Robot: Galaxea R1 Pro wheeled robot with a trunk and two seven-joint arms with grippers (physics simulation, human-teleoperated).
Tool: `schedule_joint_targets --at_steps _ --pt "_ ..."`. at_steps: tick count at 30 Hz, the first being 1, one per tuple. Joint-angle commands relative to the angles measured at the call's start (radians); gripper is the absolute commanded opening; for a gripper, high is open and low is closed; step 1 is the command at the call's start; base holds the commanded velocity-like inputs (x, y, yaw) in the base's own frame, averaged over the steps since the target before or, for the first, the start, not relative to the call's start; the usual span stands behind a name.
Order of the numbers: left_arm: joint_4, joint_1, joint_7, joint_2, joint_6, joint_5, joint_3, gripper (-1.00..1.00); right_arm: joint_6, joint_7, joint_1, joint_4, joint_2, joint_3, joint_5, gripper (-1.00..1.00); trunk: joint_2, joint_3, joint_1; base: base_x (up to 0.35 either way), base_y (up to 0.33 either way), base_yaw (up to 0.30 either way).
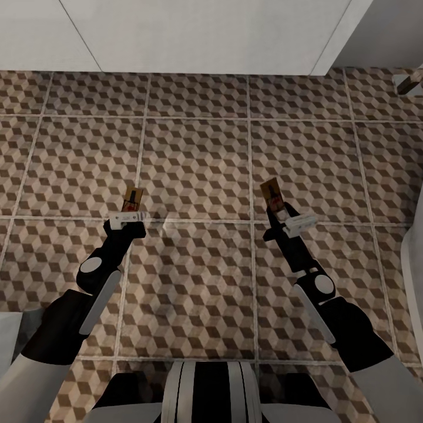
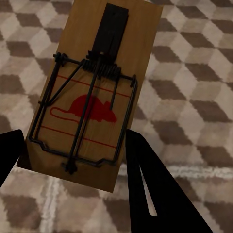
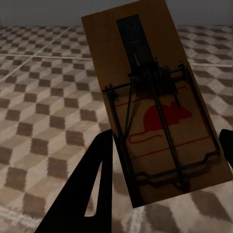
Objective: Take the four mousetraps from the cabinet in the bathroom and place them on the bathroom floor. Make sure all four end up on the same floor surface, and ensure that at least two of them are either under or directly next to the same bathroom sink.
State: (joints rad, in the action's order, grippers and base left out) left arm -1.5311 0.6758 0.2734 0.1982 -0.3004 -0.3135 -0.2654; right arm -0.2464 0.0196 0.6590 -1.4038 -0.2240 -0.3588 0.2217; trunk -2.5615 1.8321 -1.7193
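Note:
Each hand carries a mousetrap above the bathroom floor (image 1: 194, 164) of cube-patterned tiles. My left gripper (image 1: 130, 215) is shut on one mousetrap (image 1: 133, 200), a tan board with dark wire and a red mouse print (image 2: 90, 92), clamped between the black fingers (image 2: 155, 194). My right gripper (image 1: 281, 216) is shut on a second mousetrap (image 1: 272, 194), seen close up (image 3: 155, 107) with one black finger (image 3: 92, 184) beside it. A white boxy front (image 1: 194, 35) stands along the far edge of the tiles; whether it is the sink's vanity I cannot tell. The cabinet is in view.
The white front ends in a corner at the upper right (image 1: 338, 41). A small dark object (image 1: 409, 83) sits at the far right edge. A white curved edge (image 1: 414, 282) runs along the right side. Open tiles lie ahead of both arms.

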Motion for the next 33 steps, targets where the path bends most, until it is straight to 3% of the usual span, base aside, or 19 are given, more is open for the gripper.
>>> schedule_joint_targets --at_steps 1,33 --pt "-0.001 0.001 0.01 0.001 -0.003 -0.007 -0.003 -1.0 -0.003 0.002 0.001 -0.01 -0.001 -0.003 0.013 -1.0 0.0 0.0 0.0 0.0 0.0 0.0" --pt "-0.015 0.001 0.01 0.001 -0.003 -0.007 -0.004 -1.0 -0.002 0.048 0.001 -0.033 -0.002 0.0 0.01 -1.0 -0.008 0.0 -0.015 0.0 0.0 0.0"
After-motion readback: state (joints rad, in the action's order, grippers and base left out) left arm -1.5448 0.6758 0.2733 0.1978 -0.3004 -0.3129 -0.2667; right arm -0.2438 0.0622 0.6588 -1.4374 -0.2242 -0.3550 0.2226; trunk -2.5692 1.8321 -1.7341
